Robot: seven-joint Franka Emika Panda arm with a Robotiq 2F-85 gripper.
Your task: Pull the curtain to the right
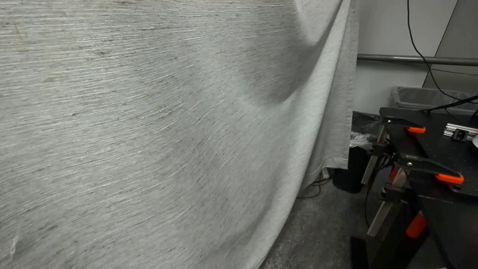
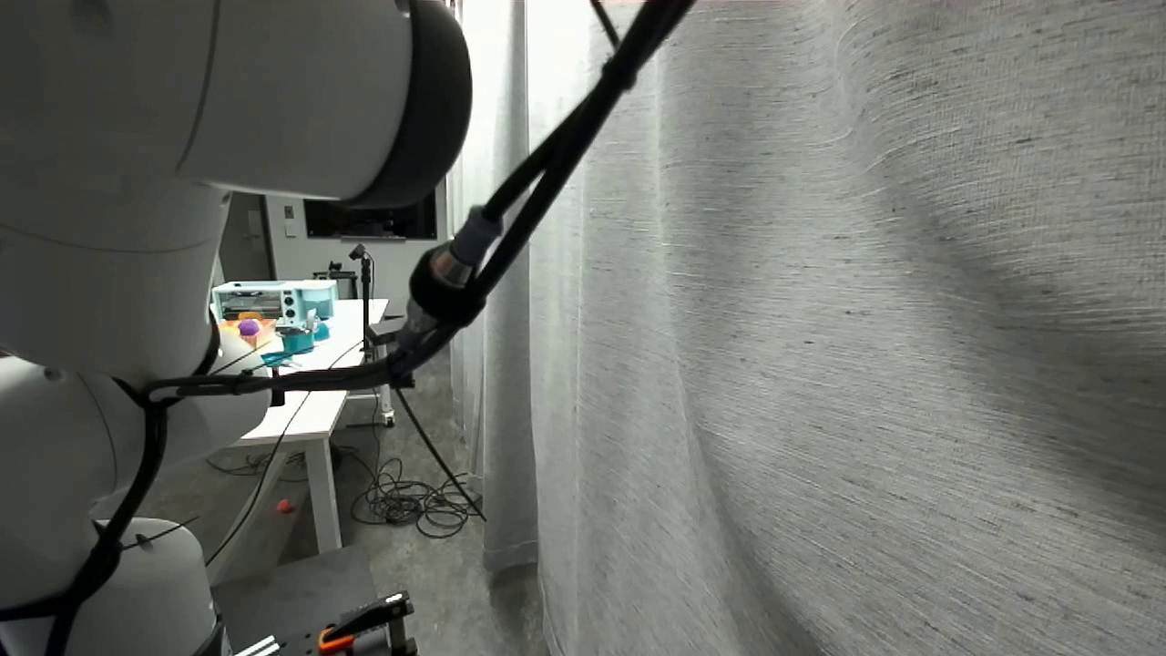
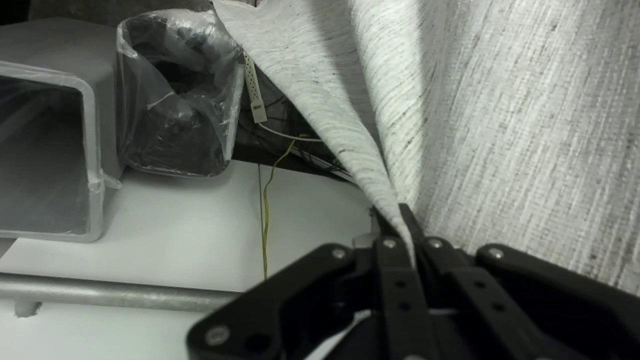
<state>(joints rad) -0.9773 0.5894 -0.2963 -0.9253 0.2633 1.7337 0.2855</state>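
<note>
The curtain is a very large light grey woven sheet with fine streaks. It fills most of an exterior view (image 1: pixel 168 130) and the right half of an exterior view (image 2: pixel 820 364). In the wrist view, the curtain (image 3: pixel 525 100) covers the right side, and its edge narrows into a pinched fold between the fingers. My gripper (image 3: pixel 392 209) is shut on this fold near the curtain's edge. The fold is drawn tight towards the gripper. The gripper shows in neither exterior view; only the arm (image 2: pixel 301 100) shows, beside the curtain. The fabric deep between the fingers is hidden.
A black table (image 1: pixel 448 209) with orange-handled clamps stands beside the curtain. A lined bin (image 3: pixel 175 95) and a grey open box (image 3: pixel 95 165) lie by the wall rail (image 3: pixel 125 295). Arm cables (image 2: pixel 565 155) hang in front of the curtain. A white table (image 2: pixel 314 415) stands behind.
</note>
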